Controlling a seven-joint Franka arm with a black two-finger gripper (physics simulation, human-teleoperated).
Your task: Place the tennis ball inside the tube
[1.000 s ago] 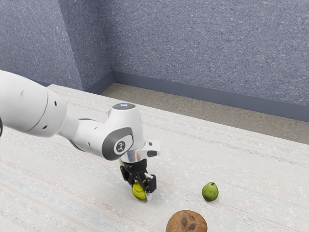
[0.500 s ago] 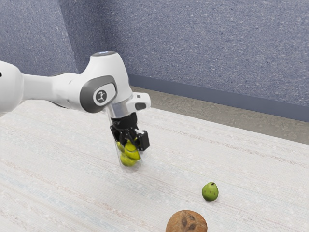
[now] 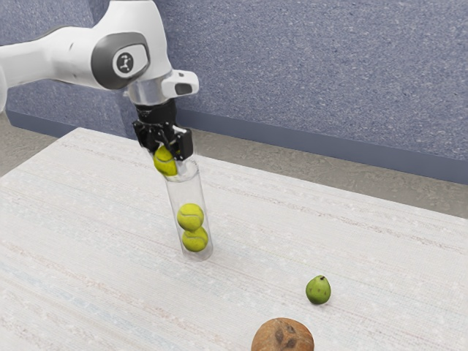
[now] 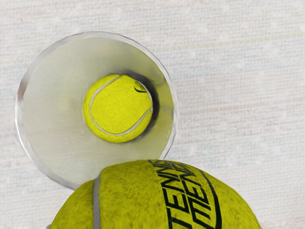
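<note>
The claw [image 3: 170,151] is closed upon one tennis ball [image 3: 166,161], near the mouth of the clear tube [image 3: 178,191]; inside this tube, which is standing on the bench [image 3: 95,219], there are two other tennis balls [image 3: 191,217], one above the other; a green fruit [image 3: 318,290] lies near a brown coconut [image 3: 283,339].

Arm: it was glossy white and smoothly rounded, with a slim forearm [image 3: 55,62] that had dark edging along its top.
Wrist housing: the broad white shell [image 3: 150,40] bore a thick dark-grey surround [image 3: 107,72].
Badge: a dark disc [image 3: 126,62] with a pale marking sat on white.
Collar: the band [image 3: 148,92] was silvery.
Side block: it [image 3: 184,82] was white with a dark-grey inset.
Gripper: it [image 3: 169,152] was black, angular and jointed.
</note>
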